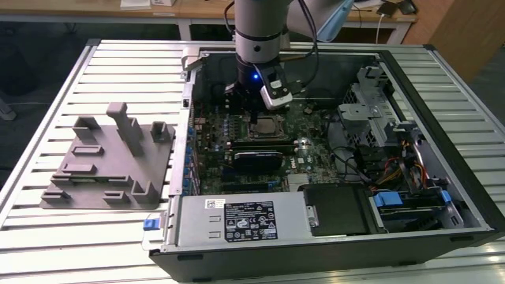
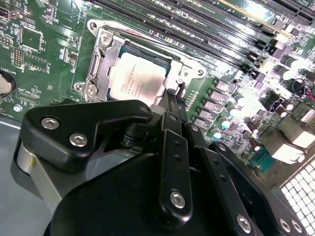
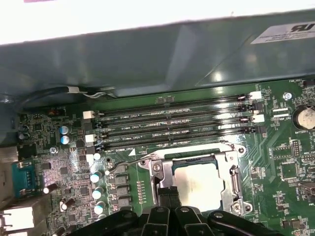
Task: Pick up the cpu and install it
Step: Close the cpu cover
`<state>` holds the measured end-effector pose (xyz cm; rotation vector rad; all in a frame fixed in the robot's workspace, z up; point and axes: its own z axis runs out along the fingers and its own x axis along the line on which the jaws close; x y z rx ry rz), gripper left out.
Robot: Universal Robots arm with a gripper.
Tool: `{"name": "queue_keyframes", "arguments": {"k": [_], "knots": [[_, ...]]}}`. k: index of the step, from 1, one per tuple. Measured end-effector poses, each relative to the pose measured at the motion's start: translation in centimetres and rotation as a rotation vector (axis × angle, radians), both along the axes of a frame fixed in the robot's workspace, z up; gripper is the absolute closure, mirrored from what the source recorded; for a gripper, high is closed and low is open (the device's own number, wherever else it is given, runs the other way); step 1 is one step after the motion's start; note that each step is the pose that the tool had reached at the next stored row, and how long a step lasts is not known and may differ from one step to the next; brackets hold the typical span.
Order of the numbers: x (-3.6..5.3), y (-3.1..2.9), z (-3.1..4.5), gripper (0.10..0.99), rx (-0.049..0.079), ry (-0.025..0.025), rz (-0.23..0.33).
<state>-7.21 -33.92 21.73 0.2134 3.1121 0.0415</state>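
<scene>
The cpu (image 1: 269, 125) (image 2: 135, 78) (image 3: 203, 184), a flat silver square, lies flat inside the metal-framed socket (image 2: 106, 46) (image 3: 157, 168) on the green motherboard. My gripper (image 1: 253, 117) (image 2: 173, 94) (image 3: 167, 192) hangs straight down into the open computer case. Its black fingers are drawn together with nothing between them. Their tips stand at one edge of the cpu, by the socket frame. In both wrist views the gripper body hides part of the socket.
Memory slots (image 3: 172, 129) run beside the socket, and capacitors (image 3: 96, 177) stand close by. The case wall (image 3: 162, 54) rises behind them. A power supply (image 1: 236, 220) and a drive cage (image 1: 371, 112) also sit in the case. A grey fixture block (image 1: 110, 160) lies on the slatted table at the exterior view's left.
</scene>
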Motion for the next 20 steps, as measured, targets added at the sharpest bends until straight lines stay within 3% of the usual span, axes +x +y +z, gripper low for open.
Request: {"name": "queue_keyframes", "arguments": {"k": [14,20], "knots": [[2.79,0.0,0.0,0.98,0.0,0.0,0.0],[2.93,0.0,0.38,0.98,0.0,0.0,0.0]]}}
